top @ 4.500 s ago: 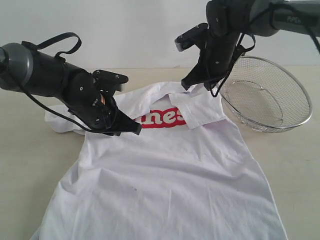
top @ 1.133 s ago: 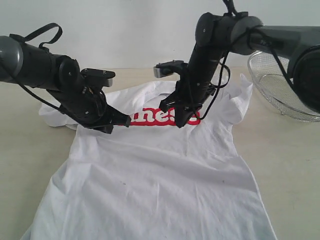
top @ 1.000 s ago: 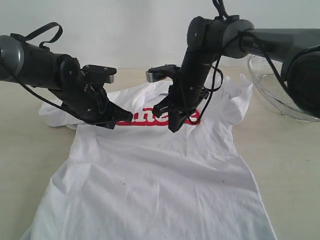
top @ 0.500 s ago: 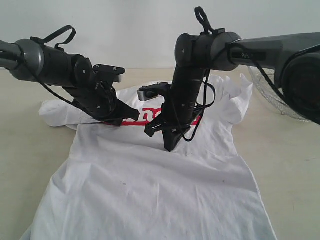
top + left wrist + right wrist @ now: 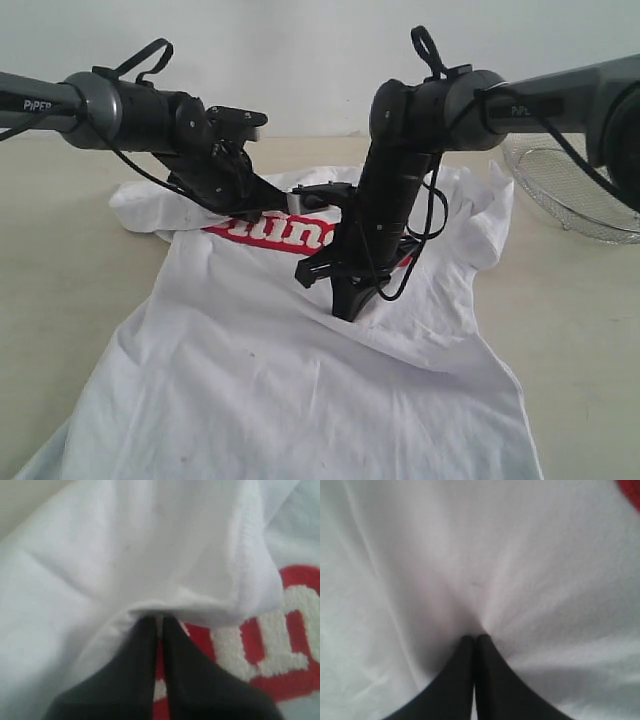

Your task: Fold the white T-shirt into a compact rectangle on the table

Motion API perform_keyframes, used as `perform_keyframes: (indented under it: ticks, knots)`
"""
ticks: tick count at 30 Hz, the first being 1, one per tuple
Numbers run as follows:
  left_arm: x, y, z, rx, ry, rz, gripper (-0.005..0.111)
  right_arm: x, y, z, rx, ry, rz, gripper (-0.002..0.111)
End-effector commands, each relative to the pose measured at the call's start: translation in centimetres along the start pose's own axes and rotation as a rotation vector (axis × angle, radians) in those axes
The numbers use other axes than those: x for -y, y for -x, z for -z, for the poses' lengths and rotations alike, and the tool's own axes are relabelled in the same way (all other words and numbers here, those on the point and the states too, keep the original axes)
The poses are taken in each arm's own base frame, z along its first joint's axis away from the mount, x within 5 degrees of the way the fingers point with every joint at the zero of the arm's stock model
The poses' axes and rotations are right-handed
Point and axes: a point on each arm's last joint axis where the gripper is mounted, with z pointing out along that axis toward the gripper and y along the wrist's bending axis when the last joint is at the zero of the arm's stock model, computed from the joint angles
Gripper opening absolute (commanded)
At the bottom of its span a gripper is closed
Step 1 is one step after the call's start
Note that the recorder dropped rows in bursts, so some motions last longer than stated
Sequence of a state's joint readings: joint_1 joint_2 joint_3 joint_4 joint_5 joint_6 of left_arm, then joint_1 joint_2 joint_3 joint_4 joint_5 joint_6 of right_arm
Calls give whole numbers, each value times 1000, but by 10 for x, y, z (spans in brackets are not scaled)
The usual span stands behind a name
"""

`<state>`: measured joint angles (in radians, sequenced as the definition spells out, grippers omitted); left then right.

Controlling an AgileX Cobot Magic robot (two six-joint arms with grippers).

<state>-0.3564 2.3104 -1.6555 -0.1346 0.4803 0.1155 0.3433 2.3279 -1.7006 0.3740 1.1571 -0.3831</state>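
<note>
Exterior: against half a second earlier, the left claw has pushed the wrinkled white cotton T-shirt towards the right claw, which has sunk into cloth below the red lettering. The shirt lies on the pale beige table under both claws. Probably the shirt is being spread out flat.
Left wrist: claw closed against a hemmed fold.
Right wrist: claw closed, cloth puckering at the tips.
Hidden: the hem is cut off and the lettering is partly behind the arm.

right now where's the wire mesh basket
In the exterior view the wire-mesh basket sits at the far right edge, on the table just right of the white T-shirt.
</note>
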Motion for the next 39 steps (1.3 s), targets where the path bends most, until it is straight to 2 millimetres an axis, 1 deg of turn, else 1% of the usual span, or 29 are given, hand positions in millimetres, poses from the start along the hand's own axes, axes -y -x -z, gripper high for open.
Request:
perform_keyframes:
  ticks: [1,5,7,9,11,12,14,16,19,20,21,22,23,24,25,26,28,30,31,33,35,37,39]
  knots:
    - [-10,8,4,44,16,6,5,12,-24,-38,-205,-6,-13,0]
    - [-25,13,2,116,41,30,5,12,-24,-38,-206,-5,-13,0]
    - [-37,15,-2,141,57,48,5,12,-24,-38,-206,-5,-13,0]
    - [-51,16,-9,154,73,68,5,12,-24,-38,-206,-5,-15,0]
    - [-64,18,-20,160,86,86,5,12,-24,-38,-206,-5,-15,0]
    - [-71,21,-24,173,92,98,5,12,-24,-38,-206,-5,-15,0]
    - [-79,25,-30,183,97,114,5,12,-24,-38,-206,-5,-15,0]
    - [-87,37,-30,214,103,120,5,12,-24,-38,-206,-5,-15,0]
    - [-95,57,-18,288,118,101,5,12,-24,-38,-207,-8,-17,0]
    - [-100,73,-4,352,132,83,5,12,-24,-38,-209,-13,-14,0]
    - [-103,79,1,372,137,85,5,13,-24,-38,-211,-16,-12,0]
    - [-108,87,10,390,141,87,5,13,-24,-38,-213,-22,-9,0]
    - [-110,91,19,369,136,90,5,14,-25,-38,-216,-28,-6,0]
    - [-113,93,31,310,129,89,5,15,-25,-38,-220,-38,-1,0]
    - [-113,92,35,279,130,82,5,15,-25,-38,-224,-46,6,0]
    - [-116,86,43,176,139,65,5,17,-26,-36,-229,-71,19,0]
    - [-120,71,50,11,114,62,5,15,-25,-24,-207,-92,34,0]
    - [-120,57,51,-133,55,64,5,5,-23,4,-141,-112,52,0]
    - [-115,53,54,-171,-9,72,5,2,-22,18,-98,-143,70,0]
    - [-97,53,63,-177,-185,57,5,5,-18,37,-6,-253,80,0]
    - [-87,55,72,-160,-257,72,5,11,-17,40,16,-319,58,0]
    - [-79,53,79,-179,-247,48,5,18,-18,42,24,-333,43,0]
    - [-78,46,84,-222,-183,9,5,21,-18,43,25,-333,42,0]
